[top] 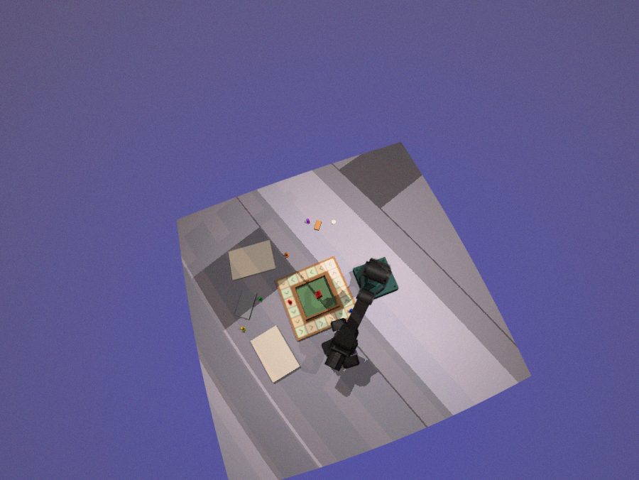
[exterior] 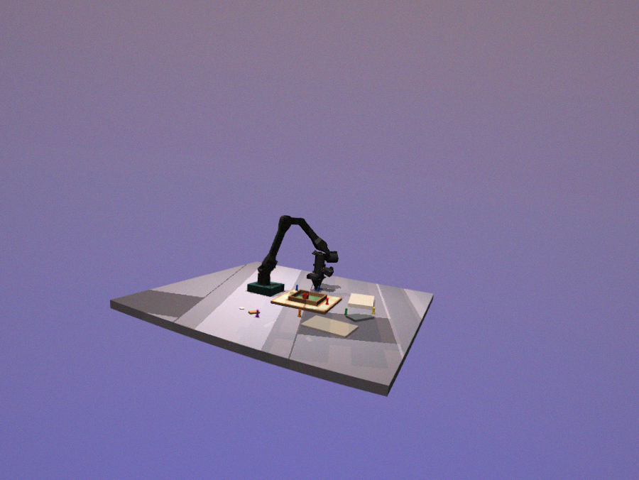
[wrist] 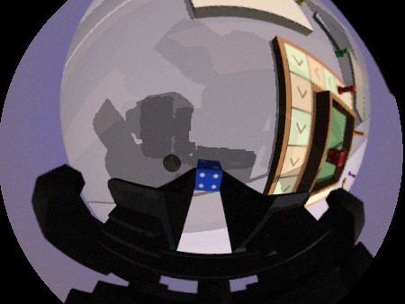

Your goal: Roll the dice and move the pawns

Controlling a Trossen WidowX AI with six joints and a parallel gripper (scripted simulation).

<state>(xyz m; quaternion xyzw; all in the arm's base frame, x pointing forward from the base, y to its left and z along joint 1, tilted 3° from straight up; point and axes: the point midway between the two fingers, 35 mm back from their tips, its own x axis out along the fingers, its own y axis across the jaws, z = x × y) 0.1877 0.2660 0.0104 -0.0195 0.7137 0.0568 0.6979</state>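
hand [top: 339, 356] [exterior: 317, 287] [wrist: 207, 173]: closed on the blue die [wrist: 208, 176], beside the board [top: 302, 334] [exterior: 324, 311] [wrist: 278, 112]
red die [top: 318, 294] [exterior: 304, 295] [wrist: 336, 157]: inside the tray [top: 309, 318] [exterior: 314, 301] [wrist: 320, 135]
red pawn [top: 290, 302] [exterior: 326, 301] [wrist: 346, 89]: upright on the board
blue pawn [top: 351, 310] [exterior: 297, 287]: near the arm, likely knocked by a low swing
tray drop: released off-centre, the blue die could clip the wall or bump the red die, changing its number
grip: only fingertips hold the die, so a jerky lift may shed it

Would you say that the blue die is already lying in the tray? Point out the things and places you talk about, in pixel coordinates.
No, the wrist view shows the blue die [wrist: 208, 179] between the pincer's fingers, outside the tray [top: 306, 319] [exterior: 313, 301] [wrist: 320, 135].
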